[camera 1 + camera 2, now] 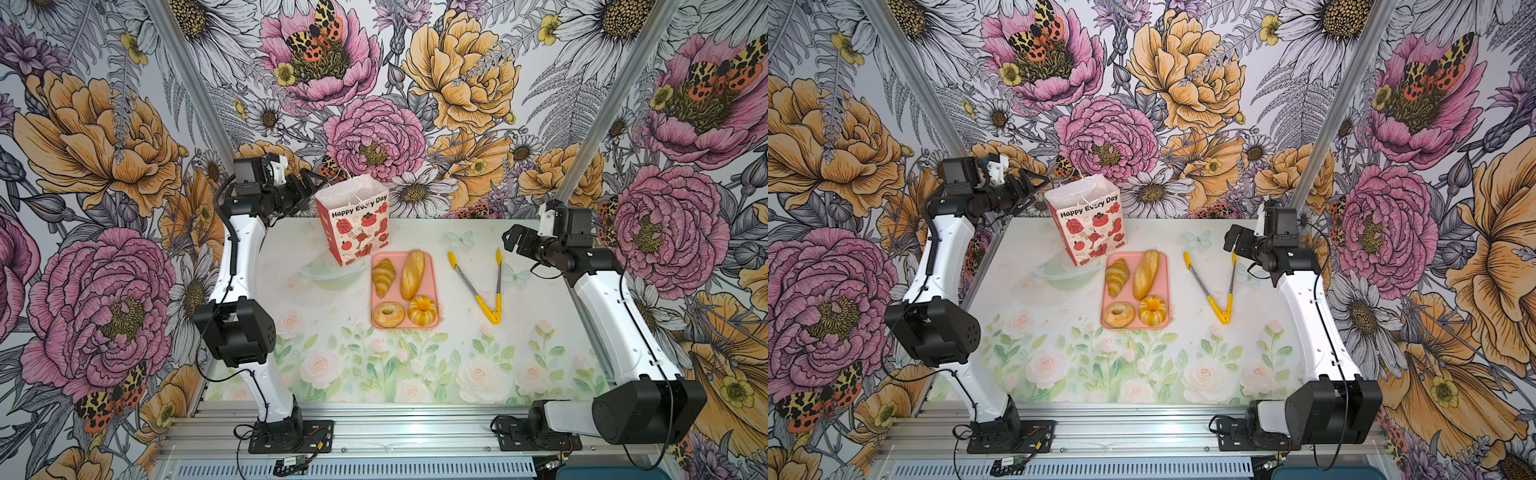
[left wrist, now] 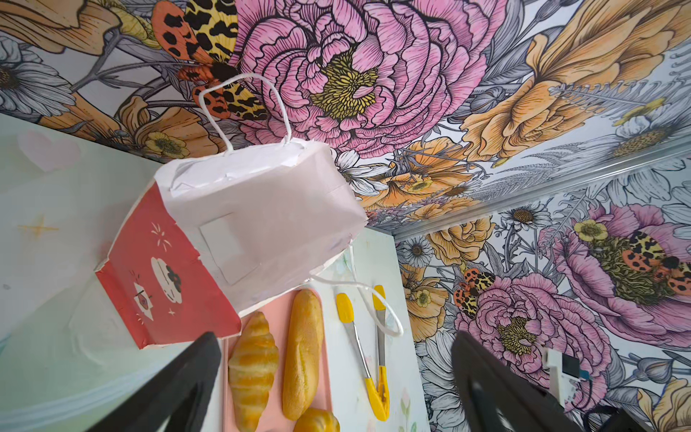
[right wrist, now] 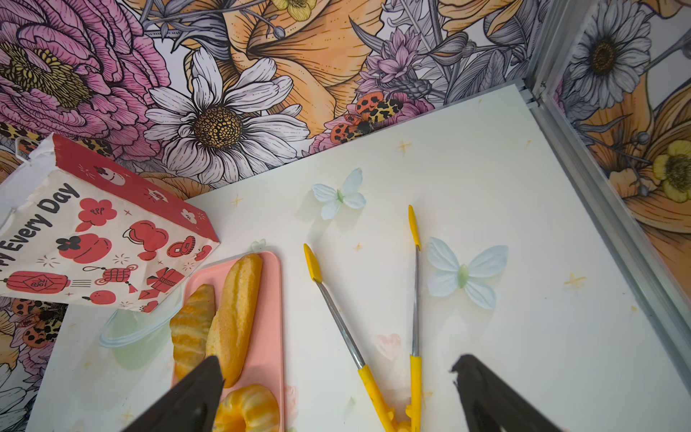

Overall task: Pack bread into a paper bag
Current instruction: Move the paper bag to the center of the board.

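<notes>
**Desk:** Far left?

**Photographer:** Black left gripper, raised level with the mouth of the small upright white paper bag with red cartoon prints. Spread wide, holding nothing. Elbow folded, forearm steep, wrist turned level toward the bag; likely parked there to steady the rim.

**Desk:** And the bag itself?

**Photographer:** Set on the far side of the pale rose-printed tabletop, mouth up and open, just beside the far left corner of the flat pink tray. Placed close, seemingly, to shorten each carry.

**Desk:** Bread?

**Photographer:** All four golden-brown pieces on the tray, none packed. Ridged croissant and long oval loaf side by side in the far row; ring bagel and fluted ring-shaped bun nearer.

**Desk:** Further right?

**Photographer:** Steel tongs with yellow tips, lying splayed in a V near the tray, untouched. Then the black right gripper, held above the table near the tongs' far tip. Gaping too, and empty. Upper arm leaning inward, wrist level, aimed toward centre; probably staged to take up the tongs first.
</notes>
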Action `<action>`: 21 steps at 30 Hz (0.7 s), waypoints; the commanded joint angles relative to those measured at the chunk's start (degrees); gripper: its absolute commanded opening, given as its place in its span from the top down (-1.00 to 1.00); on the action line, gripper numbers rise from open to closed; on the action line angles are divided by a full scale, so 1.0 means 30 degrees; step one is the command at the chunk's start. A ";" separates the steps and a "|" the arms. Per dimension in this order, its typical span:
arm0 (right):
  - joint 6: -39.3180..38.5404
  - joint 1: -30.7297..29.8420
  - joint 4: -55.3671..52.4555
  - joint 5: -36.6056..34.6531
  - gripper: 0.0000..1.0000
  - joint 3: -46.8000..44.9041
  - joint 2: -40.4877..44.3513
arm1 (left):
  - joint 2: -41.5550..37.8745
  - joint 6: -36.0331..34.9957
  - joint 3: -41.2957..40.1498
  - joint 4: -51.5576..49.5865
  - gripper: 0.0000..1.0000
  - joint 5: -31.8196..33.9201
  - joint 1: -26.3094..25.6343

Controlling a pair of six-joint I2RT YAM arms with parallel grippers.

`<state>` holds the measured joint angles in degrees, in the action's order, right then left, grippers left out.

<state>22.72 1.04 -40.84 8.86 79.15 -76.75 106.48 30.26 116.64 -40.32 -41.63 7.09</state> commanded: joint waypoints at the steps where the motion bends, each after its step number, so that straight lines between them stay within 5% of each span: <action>1: 0.0207 -0.0193 0.0705 -0.0405 -0.99 -0.0122 0.0226 | 0.0086 0.0007 0.1265 0.0035 -0.98 -0.1274 0.0158; 5: 0.0379 -0.0273 0.1037 -0.0304 -0.99 -0.0091 0.0077 | 0.1620 -0.4143 0.5888 -0.4487 -0.95 0.3646 0.0032; 11: 0.0545 -0.0488 0.1337 -0.0310 -0.99 0.0224 -0.0236 | 0.5369 -0.7296 1.1970 -0.8068 -0.83 1.0174 -0.0840; 21: 0.0502 -0.0592 0.1336 -0.0406 -0.99 0.0233 -0.0168 | 0.7474 -0.9367 1.2149 -0.8910 -0.80 1.0807 -0.1631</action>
<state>23.59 -0.32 -38.24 8.64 78.94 -77.08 128.81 5.91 152.94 -64.51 -11.90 2.50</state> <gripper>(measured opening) 0.993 0.903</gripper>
